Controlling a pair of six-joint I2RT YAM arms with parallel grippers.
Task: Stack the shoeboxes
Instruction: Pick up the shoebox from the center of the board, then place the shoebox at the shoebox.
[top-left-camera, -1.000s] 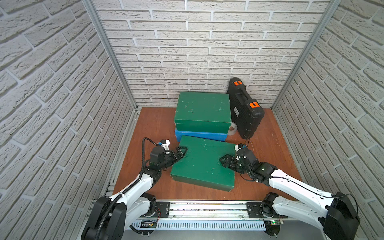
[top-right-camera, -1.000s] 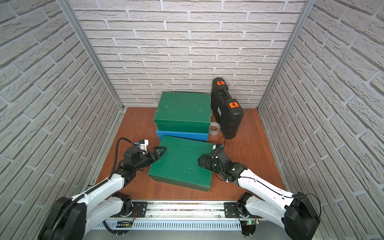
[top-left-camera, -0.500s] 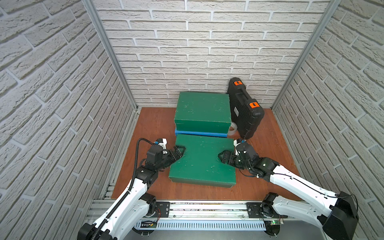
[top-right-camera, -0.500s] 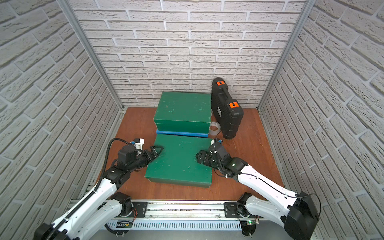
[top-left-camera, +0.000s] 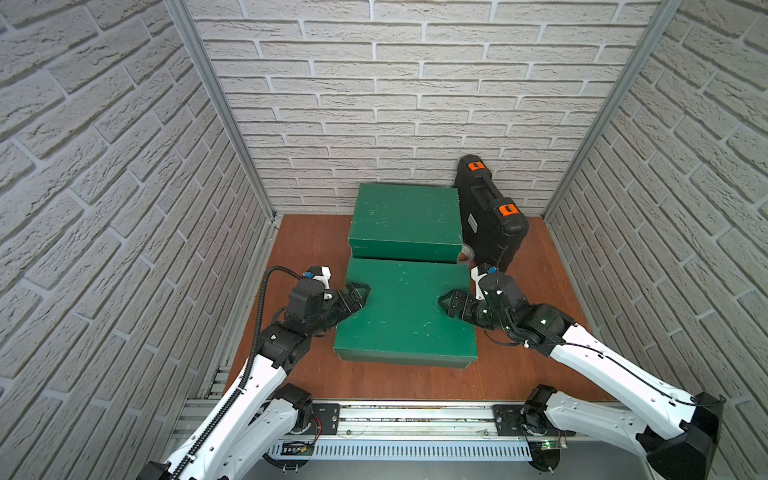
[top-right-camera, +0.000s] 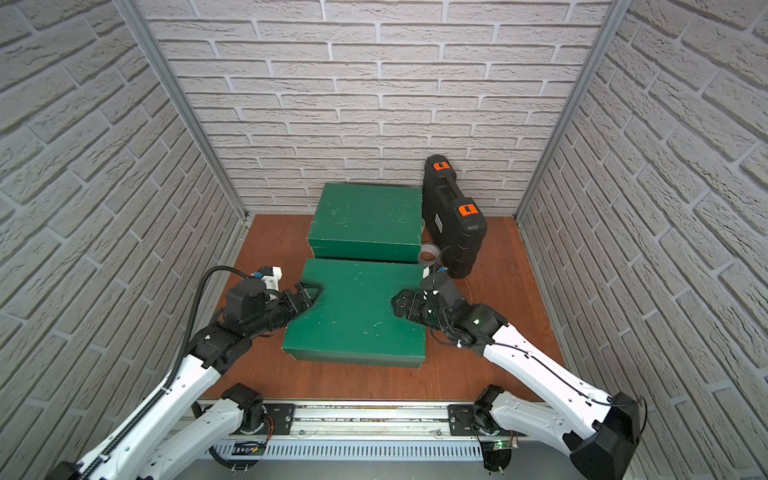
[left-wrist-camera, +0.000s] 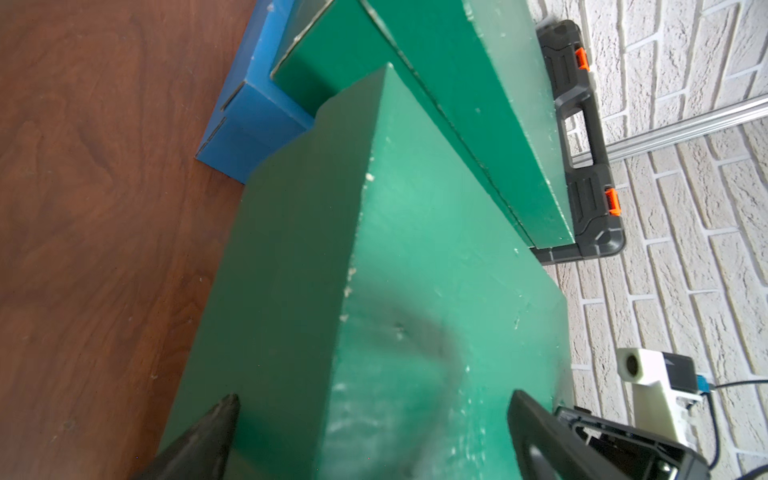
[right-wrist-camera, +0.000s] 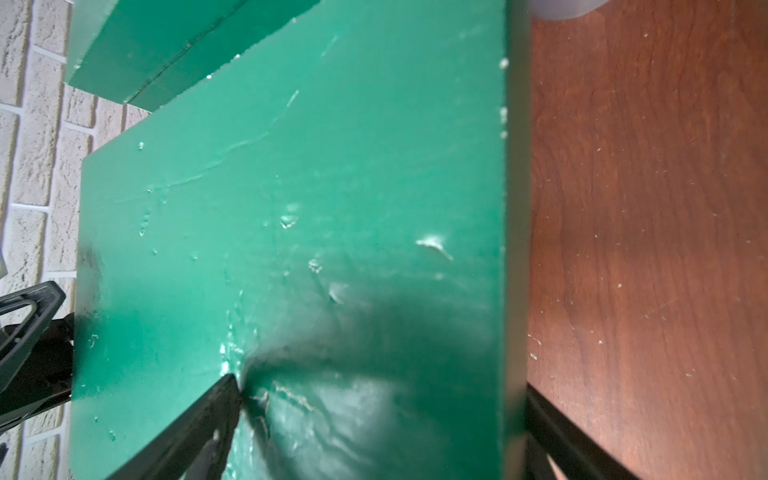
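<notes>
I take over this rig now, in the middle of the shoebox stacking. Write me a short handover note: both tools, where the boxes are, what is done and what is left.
Left tool: clamped on the left end of the near green shoebox, one finger on the lid.
Right tool: clamped on its right end, fingertip denting the lid.
Boxes: the far green shoebox sits on the blue shoebox at the back. The near one is just in front of that stack, apparently raised off the table.
Done: two boxes stacked.
Left: raise the held box, set it on top, release.
</notes>
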